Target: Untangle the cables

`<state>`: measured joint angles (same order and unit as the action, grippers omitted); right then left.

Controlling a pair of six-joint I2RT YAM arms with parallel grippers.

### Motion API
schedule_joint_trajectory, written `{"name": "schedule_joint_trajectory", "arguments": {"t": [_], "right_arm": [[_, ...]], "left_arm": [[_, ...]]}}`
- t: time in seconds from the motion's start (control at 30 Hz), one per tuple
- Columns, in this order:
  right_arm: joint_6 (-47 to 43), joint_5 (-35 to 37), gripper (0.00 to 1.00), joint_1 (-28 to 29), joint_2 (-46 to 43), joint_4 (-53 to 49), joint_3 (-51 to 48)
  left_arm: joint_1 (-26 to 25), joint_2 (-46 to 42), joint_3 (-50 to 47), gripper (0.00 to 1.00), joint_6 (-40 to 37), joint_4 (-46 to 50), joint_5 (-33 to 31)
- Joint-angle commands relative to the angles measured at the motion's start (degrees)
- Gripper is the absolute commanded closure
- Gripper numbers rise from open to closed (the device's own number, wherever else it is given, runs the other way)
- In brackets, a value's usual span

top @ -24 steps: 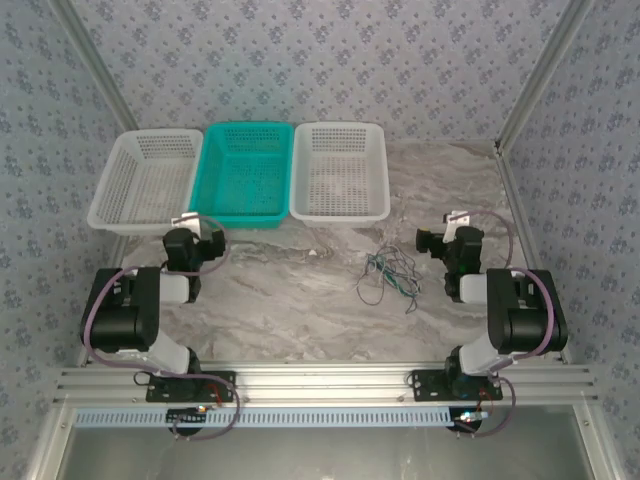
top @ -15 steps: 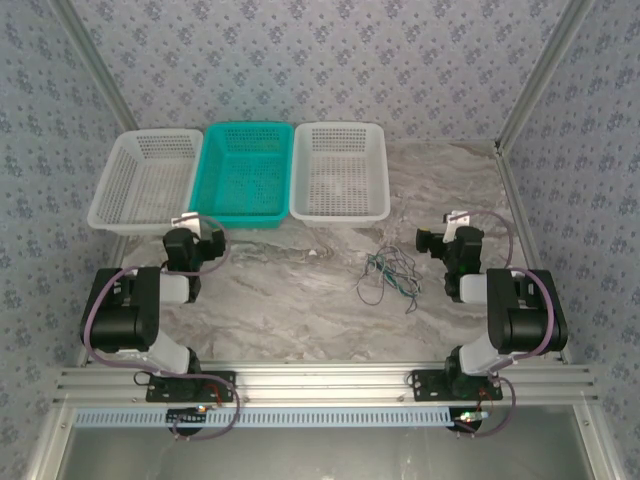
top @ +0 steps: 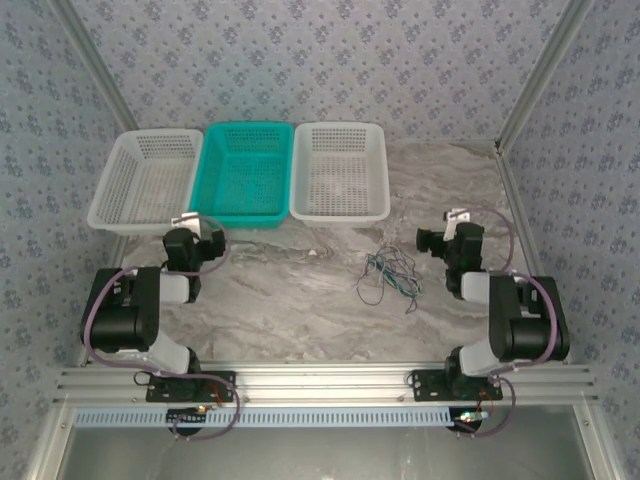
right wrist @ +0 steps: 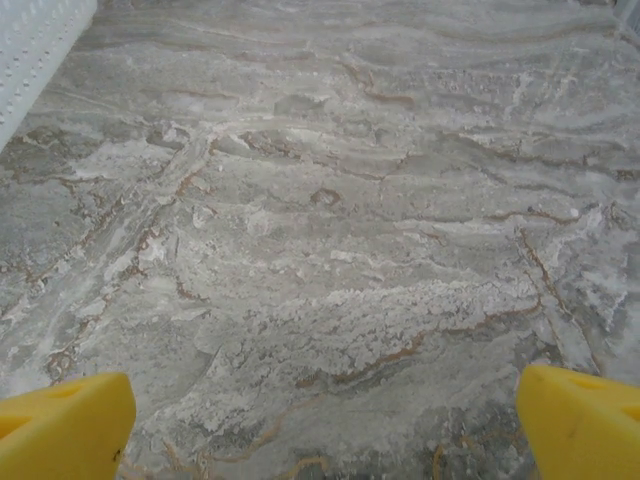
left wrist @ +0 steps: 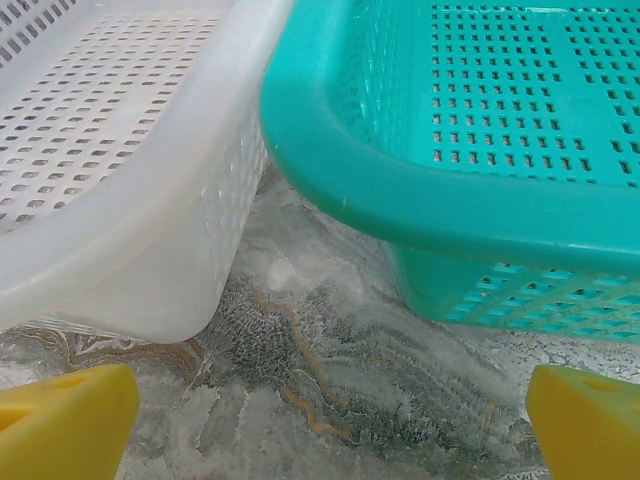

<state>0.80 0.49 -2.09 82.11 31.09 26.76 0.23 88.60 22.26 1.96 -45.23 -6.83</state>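
The cables lie in one tangled green-and-dark clump on the desk, in front of the right-hand white basket and near the right gripper; no strand is drawn apart, so I judge the untangling not yet begun. Both the right gripper and the left gripper stand released, jaws wide with nothing between them, the left one facing the spot where the other white basket meets the teal basket, well apart from the clump.
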Motion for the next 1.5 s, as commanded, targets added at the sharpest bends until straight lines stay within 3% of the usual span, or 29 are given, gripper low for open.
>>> {"name": "schedule_joint_trajectory", "arguments": {"t": [0.0, 0.13, 0.23, 0.33, 0.47, 0.53, 0.67, 0.8, 0.87, 0.93, 1.1, 1.23, 1.27, 1.37, 1.47], "right_arm": [[11.12, 7.08, 0.0, 0.03, -8.2, -27.63, 12.56], [24.31, 3.64, 0.0, 0.66, -14.17, -54.97, 25.09], [27.36, -5.73, 0.0, 0.92, -15.89, -68.94, 30.97], [24.27, -13.9, 0.0, 2.85, -15.65, -76.75, 33.84], [21.68, -15.23, 0.0, 5.84, -14.11, -83.01, 35.61], [21.75, -15.6, 0.0, 7.18, -13.68, -82.95, 35.04], [22.99, -14.91, 0.0, 10.04, -12.04, -82.2, 33.83], [23.52, -12.92, 0.0, 13.11, -9.46, -81.87, 31.36], [23.74, -13.09, 0.0, 14.52, -8.27, -80.64, 29.78], [23.88, -12.91, 0.0, 16.21, -6.56, -78.86, 28.45], [22.7, -11.69, 0.0, 19.56, 0.21, -75.13, 28.01], [22.23, -5.13, 0.01, 21.57, 5.98, -71.38, 27.8], [22.06, -3.72, 0.05, 21.97, 7.56, -70.38, 27.64], [22.14, -1.1, 0.34, 23.37, 13.01, -68.19, 27.32], [22.45, -3.18, 0.62, 23.82, 15.04, -66.66, 26.4]], "left_arm": [[-0.13, -0.7, 1.21, 0.01, -0.19, -1.7, 0.76], [-0.04, -0.71, 1.24, 0.0, -0.1, -1.7, 0.9], [0.07, -0.7, 1.27, 0.0, 0.01, -1.72, 1.19], [0.64, -0.75, 1.23, 0.0, 0.23, -1.53, 2.36], [0.69, -2.82, 0.97, 0.0, -0.39, -0.68, 4.48], [-0.05, -7.92, 1.26, 0.0, -2.12, 4.47, 7.27], [-3.7, -22.36, 3.05, 0.01, -0.02, 20.05, 6.83], [-10.46, -33.44, 11.04, 0.01, 13.06, 42.79, 1.75], [-14.88, -33.8, 17.95, 0.01, 21.89, 56.81, -2.34], [-21.53, -32.42, 22.05, 0.0, 26.15, 65.24, -2.55], [-39.85, -26.81, 23.44, 0.01, 33.36, 62.48, -3.21], [-47.78, -17.43, 28.82, 0.01, 35.42, 64.88, -2.59], [-48.68, -15.38, 30.15, 0.01, 35.04, 65.56, -1.91], [-49.98, -10.69, 33.77, 0.01, 33.42, 67.05, 0.91], [-50.08, -9.51, 35.02, 0.0, 32.05, 66.2, 2.84]]}}
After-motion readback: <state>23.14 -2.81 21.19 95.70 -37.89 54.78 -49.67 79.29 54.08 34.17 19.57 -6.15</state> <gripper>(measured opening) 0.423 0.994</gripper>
